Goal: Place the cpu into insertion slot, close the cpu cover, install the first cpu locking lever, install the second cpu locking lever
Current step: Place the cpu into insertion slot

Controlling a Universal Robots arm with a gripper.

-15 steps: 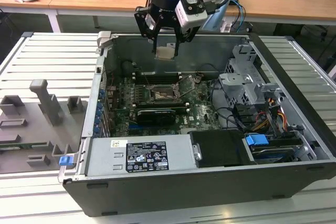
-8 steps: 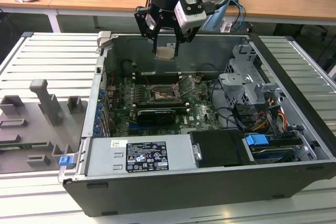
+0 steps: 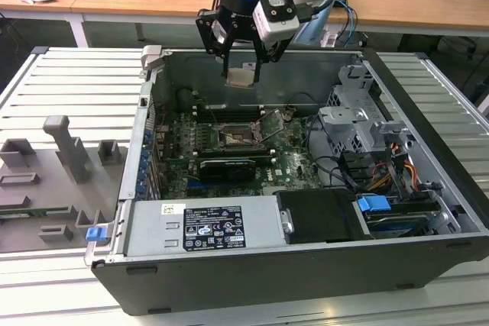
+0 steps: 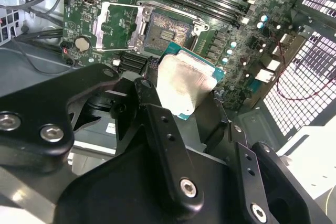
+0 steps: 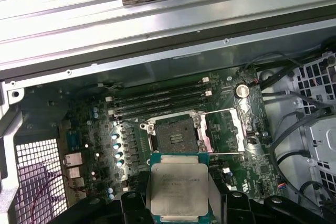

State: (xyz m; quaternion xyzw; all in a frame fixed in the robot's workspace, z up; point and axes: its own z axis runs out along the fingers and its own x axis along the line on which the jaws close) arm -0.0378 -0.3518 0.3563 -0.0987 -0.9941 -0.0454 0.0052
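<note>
Slot [image 3: 231, 137] is empty, sitting well below the pincer [image 3: 243, 72]. Pincer is clamped on the cpu [image 3: 241, 77], held up in the air. Cover [image 5: 237, 129] is flipped open beside the slot. Cpu not placed yet; closing and locking are left.

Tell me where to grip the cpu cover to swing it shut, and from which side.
Take the cpu cover by its free edge, the one farthest from the insertion slot. It stands open, hinged beside the slot and tilted away, so likely come from above, outside that edge. The gripper is shut on the cpu.
</note>
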